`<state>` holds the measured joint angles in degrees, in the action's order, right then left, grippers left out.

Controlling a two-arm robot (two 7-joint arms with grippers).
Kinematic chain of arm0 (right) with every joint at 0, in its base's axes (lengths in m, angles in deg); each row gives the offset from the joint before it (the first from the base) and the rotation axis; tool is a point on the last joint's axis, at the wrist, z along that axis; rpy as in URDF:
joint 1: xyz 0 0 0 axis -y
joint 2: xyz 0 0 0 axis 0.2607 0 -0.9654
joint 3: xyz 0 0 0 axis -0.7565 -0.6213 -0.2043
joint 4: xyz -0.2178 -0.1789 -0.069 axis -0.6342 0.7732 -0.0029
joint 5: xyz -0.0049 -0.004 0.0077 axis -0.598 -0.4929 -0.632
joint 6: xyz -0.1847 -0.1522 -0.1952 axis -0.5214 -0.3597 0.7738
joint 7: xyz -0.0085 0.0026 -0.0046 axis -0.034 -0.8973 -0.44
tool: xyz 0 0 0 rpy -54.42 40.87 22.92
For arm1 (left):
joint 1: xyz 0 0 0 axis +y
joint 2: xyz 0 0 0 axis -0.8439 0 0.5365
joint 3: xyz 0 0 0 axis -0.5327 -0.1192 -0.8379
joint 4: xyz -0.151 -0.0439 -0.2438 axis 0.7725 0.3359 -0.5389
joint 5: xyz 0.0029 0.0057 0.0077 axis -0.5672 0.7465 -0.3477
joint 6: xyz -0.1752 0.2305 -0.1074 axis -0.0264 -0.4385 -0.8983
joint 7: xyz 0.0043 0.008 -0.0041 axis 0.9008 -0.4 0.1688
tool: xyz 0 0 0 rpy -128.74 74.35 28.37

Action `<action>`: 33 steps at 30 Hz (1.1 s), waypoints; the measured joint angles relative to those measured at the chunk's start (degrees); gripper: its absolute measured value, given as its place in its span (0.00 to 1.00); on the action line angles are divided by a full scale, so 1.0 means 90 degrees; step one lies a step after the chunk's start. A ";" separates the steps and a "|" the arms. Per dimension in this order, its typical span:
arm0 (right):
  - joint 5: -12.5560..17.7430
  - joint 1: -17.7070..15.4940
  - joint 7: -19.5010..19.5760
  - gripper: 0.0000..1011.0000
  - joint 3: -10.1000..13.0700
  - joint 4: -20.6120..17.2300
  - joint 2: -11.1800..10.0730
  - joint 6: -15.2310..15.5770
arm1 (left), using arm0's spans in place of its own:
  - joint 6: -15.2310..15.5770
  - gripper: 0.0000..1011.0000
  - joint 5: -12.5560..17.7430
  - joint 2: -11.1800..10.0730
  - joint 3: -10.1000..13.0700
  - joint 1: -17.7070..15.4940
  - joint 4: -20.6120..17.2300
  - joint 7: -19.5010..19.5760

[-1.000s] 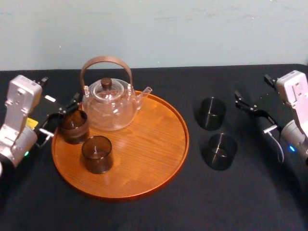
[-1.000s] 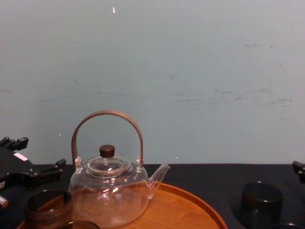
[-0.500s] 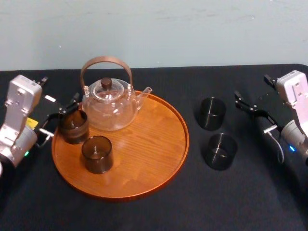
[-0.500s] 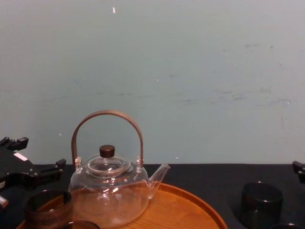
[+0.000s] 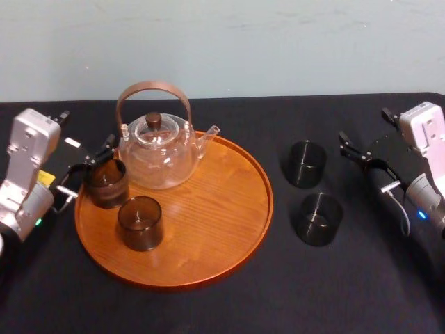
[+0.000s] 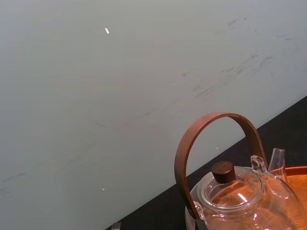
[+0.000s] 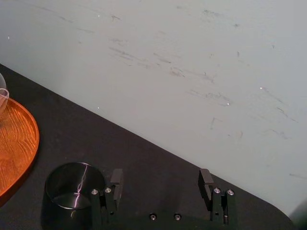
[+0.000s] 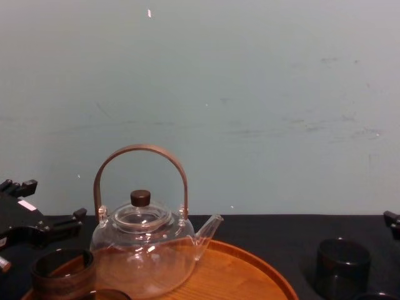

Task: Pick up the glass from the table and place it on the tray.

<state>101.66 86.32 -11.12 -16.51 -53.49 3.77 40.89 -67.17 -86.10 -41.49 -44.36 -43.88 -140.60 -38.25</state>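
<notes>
On the tray [image 5: 208, 216], one tumbler [image 5: 140, 223] is standing upright. Right of it on the table [image 5: 313, 292], the near glass [image 5: 316, 219] and far glass [image 5: 306, 164] are standing mouth-up, the right gripper [image 5: 368, 167] hovering wide open beside them. The left gripper [image 5: 90, 172] is hovering wide open by another glass [image 5: 106, 183] at the tray's left edge, beside the teapot [image 5: 156, 149]

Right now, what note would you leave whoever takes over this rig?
Left tool at the left edge of the tray, by the rear tray glass.
Right tool open over the table, beside the far table glass.
The tray also holds the front tray glass and the teapot.
Near table glass stands right of the tray.
Done: two glasses on the tray. Left: two on the table, likely the right tool's job.
</notes>
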 joint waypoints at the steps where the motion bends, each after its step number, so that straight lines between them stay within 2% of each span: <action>1: 0.0000 0.0000 0.0000 0.99 0.0000 0.0000 0.0000 0.0000 | 0.0000 0.99 0.0000 0.0000 0.0000 0.0000 0.0000 0.0000; 33: 0.0000 0.0000 0.0000 0.99 0.0000 0.0000 0.0000 0.0000 | 0.0000 0.99 0.0000 0.0000 0.0000 0.0000 0.0000 0.0000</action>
<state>101.66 86.32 -11.11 -16.51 -53.48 3.76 40.89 -67.17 -86.10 -41.49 -44.36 -43.88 -140.60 -38.24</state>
